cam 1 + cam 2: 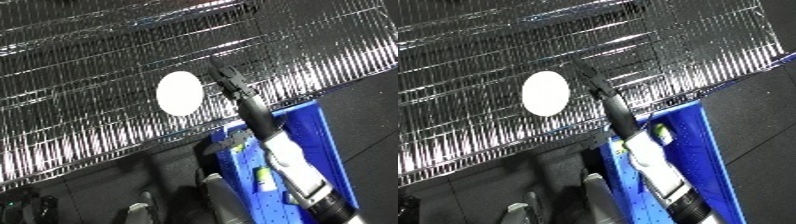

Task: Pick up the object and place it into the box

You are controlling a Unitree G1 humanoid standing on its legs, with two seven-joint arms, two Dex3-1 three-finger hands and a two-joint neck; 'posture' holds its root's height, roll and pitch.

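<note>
1. Left eye view: right hand (233,80) reached over wire shelf (89,60), fingers' state unclear.
2. White round object (179,93) lay on shelf, just left of hand.
3. Blue bin (311,135) sat below.

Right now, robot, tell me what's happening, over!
Right hand reaching over wire shelf, fingers unclear. White round object on shelf, not held. Left hand partly in sight at bottom edge. Blue bin below.

Forearm hides much of the blue bin (315,131); robot hand (229,79) blurred.
</note>
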